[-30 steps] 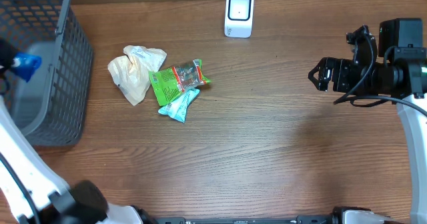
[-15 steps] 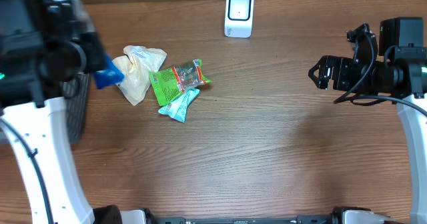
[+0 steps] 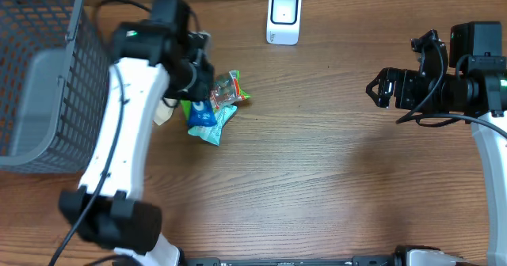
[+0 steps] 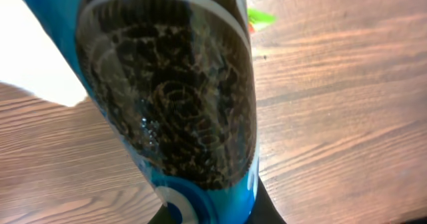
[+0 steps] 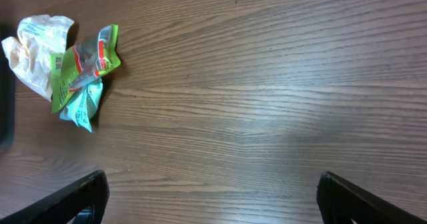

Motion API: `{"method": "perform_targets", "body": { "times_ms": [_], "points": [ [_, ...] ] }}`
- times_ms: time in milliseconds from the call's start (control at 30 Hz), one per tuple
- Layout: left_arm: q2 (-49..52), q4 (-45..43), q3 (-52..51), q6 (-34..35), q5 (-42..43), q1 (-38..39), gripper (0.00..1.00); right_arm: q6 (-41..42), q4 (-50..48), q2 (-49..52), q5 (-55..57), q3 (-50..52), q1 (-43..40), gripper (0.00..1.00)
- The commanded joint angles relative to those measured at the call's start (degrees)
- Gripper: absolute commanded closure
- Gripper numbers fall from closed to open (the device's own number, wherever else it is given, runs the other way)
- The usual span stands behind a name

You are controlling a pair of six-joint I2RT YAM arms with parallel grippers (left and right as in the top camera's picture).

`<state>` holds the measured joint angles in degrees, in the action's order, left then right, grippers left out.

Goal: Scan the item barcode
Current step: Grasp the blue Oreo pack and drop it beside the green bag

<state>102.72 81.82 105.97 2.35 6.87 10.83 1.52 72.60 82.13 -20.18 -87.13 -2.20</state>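
Now L claw [image 3: 198, 100] grips blue cookie pkt [image 4: 173, 104] over snack pile [image 5: 80, 71]; R claw [image 3: 372, 90] wide, well apart.

Basket [image 3: 47, 131] far left on table [image 3: 317, 179], packet pile [image 3: 226, 94] right of it, scanner [image 3: 283, 17] behind the pile

A grey basket [image 3: 83, 68] is noted at the left edge of the table [image 3: 317, 187], and a white scanner [image 3: 283, 17] at the far edge. The left gripper [image 3: 198, 93] is closed on a blue packet [image 3: 200, 109] over a pile of packets [image 3: 226, 92]. The right gripper [image 3: 372, 89] is held open, well apart.
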Motion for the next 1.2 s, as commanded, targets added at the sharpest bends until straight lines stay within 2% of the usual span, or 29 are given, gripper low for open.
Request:
{"method": "perform_targets", "body": {
  "times_ms": [0,367,833,867,967,1033,1167],
  "points": [
    [3.5,-0.3,0.0,-0.6,0.1,2.9,0.96,0.2,-0.5,-0.3,-0.5,-1.2,0.3,0.0],
    [13.2,2.2,-0.1,1.6,-0.1,6.9,0.96,0.2,-0.5,-0.3,-0.5,-1.2,0.3,0.0],
    [15.1,3.7,-2.4,4.0,-1.3,7.3,0.95,0.2,-1.0,-0.3,-0.5,-1.2,0.3,0.0],
    [15.1,4.0,-2.4,4.0,-1.3,7.3,0.92,0.2,-1.0,-0.3,-0.5,-1.2,0.3,0.0],
    [15.1,5.1,-2.4,4.1,-1.0,7.3,0.67,0.2,-1.0,-0.3,-0.5,-1.2,0.3,0.0],
    [15.1,5.6,-2.4,4.1,-0.8,7.3,0.59,0.2,-1.0,-0.3,-0.5,-1.2,0.3,0.0],
    [15.1,6.0,-2.3,4.1,0.6,7.3,0.58,0.2,-1.1,-0.3,-0.5,-1.2,0.3,0.0]
  ]
}}
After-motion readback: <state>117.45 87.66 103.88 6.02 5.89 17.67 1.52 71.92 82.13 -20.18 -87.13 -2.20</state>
